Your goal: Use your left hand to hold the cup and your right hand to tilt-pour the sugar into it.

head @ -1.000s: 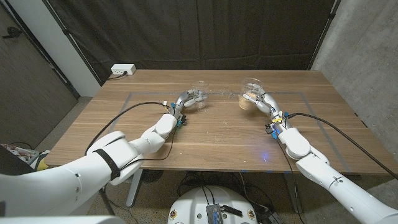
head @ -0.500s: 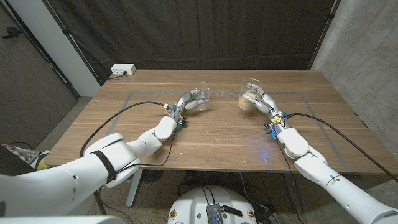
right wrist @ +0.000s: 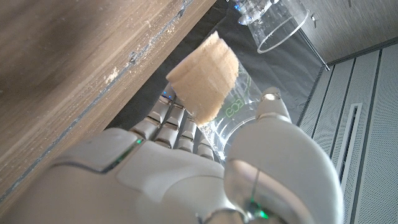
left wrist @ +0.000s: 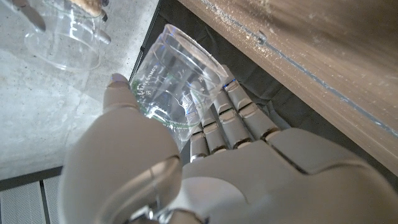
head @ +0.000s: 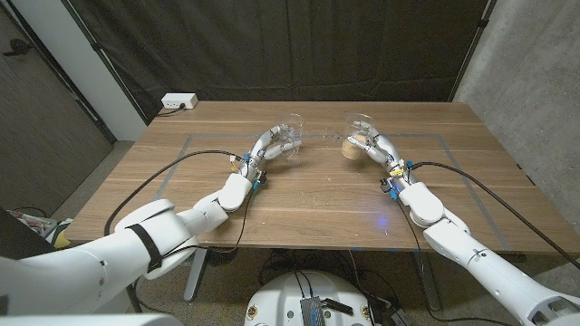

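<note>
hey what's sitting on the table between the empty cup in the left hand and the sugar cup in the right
Nothing: in the head view, bare wooden table separates the empty cup from the sugar cup.

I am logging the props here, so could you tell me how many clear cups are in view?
2. An empty cup gripped by the left hand, and a cup of brown sugar gripped by the right hand. Both over the table's far half.

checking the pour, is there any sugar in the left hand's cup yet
No, the cup that the left hand holds looks clear and empty in the left wrist view.
</note>
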`<state>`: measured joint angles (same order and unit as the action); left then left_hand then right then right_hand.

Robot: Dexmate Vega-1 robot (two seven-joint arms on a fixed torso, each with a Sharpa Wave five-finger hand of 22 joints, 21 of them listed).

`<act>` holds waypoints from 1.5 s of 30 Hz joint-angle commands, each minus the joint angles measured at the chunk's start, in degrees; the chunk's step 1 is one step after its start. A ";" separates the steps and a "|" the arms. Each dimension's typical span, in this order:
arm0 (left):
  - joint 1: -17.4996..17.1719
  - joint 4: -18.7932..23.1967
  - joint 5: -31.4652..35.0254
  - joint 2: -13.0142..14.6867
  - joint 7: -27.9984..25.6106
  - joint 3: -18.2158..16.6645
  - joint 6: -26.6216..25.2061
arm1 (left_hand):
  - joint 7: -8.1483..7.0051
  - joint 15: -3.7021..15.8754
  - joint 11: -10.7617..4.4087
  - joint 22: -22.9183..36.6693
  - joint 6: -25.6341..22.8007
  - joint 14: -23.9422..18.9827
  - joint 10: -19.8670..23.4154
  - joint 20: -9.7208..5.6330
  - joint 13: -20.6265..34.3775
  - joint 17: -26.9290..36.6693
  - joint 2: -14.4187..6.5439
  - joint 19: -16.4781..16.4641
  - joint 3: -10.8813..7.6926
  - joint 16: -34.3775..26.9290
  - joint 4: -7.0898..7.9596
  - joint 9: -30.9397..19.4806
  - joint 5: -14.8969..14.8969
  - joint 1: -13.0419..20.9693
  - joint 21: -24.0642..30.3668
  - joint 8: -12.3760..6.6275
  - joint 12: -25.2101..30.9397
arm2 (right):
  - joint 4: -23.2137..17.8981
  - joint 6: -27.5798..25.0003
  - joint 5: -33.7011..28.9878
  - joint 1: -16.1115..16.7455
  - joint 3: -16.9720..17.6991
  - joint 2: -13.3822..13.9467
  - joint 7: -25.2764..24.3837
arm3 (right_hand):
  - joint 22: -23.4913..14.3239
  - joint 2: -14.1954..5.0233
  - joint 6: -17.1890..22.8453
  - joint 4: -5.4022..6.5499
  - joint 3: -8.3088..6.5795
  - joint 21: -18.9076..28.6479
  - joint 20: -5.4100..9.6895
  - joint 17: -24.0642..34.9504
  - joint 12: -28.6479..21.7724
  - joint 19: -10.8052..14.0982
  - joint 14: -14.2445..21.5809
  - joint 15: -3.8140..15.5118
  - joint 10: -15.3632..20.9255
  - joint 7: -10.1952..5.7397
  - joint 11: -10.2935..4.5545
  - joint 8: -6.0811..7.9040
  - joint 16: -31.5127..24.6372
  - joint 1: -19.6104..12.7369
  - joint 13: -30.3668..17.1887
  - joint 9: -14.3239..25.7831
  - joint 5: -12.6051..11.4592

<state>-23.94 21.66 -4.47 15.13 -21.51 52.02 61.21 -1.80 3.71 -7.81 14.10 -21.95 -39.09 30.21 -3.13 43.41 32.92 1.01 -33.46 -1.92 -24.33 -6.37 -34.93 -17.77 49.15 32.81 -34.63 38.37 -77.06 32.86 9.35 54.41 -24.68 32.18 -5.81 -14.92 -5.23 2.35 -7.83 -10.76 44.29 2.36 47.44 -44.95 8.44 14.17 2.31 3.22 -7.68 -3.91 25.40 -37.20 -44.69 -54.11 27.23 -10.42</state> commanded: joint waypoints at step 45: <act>-1.78 0.61 -1.29 0.37 13.20 -6.47 -1.30 | 0.20 5.59 0.43 0.06 -0.62 -0.77 0.14 -5.12 1.28 2.34 -2.48 0.80 0.85 0.78 1.03 -0.31 2.90 0.27 1.13 -0.68 1.36 | -26.77 -26.41 -6.04 -7.29 5.52 18.02 8.51 | 0.34 0.54 4.58 -0.33 -1.11 2.64 2.38 -2.91 2.09 2.09 6.63 10.59 5.46 0.45 0.41 0.06 2.36 -0.09 4.18 0.00 -0.15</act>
<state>-26.12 22.80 -5.92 15.72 -10.72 45.59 61.54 -1.74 3.78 -7.38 14.11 -22.32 -39.42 30.28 -3.06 44.47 34.93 -1.19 -32.92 -1.11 -23.72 -5.59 -35.19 -15.03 49.52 33.54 -35.03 39.25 -93.30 16.23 5.70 52.40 -19.36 43.56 -2.11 -14.54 -4.75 6.77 -8.05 -11.51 46.50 2.05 44.53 -43.18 10.83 20.40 2.47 8.85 -6.97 -3.83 25.64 -35.14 -44.52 -49.85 27.08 -10.41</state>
